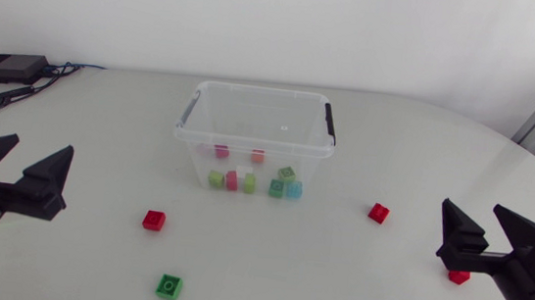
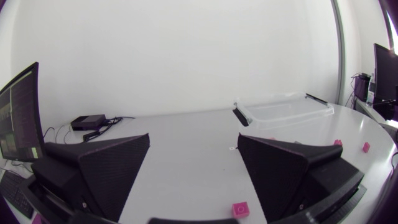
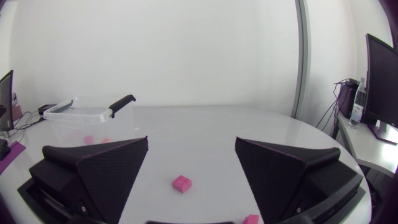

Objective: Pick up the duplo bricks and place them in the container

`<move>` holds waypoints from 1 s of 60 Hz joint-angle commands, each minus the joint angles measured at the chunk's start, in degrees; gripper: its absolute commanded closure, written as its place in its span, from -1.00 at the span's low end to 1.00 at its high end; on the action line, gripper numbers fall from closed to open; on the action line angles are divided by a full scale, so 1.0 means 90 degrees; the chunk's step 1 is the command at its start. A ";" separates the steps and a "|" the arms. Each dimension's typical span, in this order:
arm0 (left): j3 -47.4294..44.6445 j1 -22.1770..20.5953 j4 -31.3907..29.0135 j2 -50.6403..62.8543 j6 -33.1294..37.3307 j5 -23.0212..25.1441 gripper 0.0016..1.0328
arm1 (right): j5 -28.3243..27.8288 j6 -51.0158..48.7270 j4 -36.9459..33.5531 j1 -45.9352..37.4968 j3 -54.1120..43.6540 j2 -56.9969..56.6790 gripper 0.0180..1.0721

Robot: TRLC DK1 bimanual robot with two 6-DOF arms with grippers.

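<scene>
The container (image 1: 258, 91) is clear, colourless plastic with two black handles (image 1: 330, 123). Bricks inside it:
- one pink brick (image 1: 221, 150)
- one red brick (image 1: 258, 156)
- one light green brick (image 1: 215, 179)
- one pink-red brick (image 1: 232, 180)
- three green bricks (image 1: 249, 183) (image 1: 276, 187) (image 1: 287, 174)
- one light blue brick (image 1: 293, 189)

The table (image 1: 102, 134) is plain white. On it lie three loose red bricks (image 1: 153, 220) (image 1: 379, 213) (image 1: 458, 277) and one loose green brick (image 1: 169, 285). The left gripper (image 1: 42, 145) and the right gripper (image 1: 472, 207) are matte black.

The right gripper (image 3: 191, 142) holds its fingers wide apart over the white surface (image 3: 211, 124). A pink brick (image 3: 181, 183) lies between them, a second brick (image 3: 250, 219) sits beside one finger, and the clear container (image 3: 81, 115) stands well ahead.
</scene>
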 commanded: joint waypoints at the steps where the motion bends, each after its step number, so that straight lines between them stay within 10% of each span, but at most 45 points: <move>1: 0.0668 -0.0051 -0.0073 0.1004 -0.0110 0.0011 -0.88 | 0.0059 0.0174 0.0199 0.0048 0.0375 0.0549 -0.92; 39: 0.3753 -0.0217 -0.2329 0.7274 0.2507 0.0577 -0.76 | -0.0321 0.0125 -0.0807 -0.1378 0.2543 0.5002 -0.92; 60: 0.4798 -0.0588 -0.4936 0.8202 -0.0286 0.0245 -0.90 | -0.0448 0.0145 -0.0680 -0.1388 0.2602 0.5627 -0.92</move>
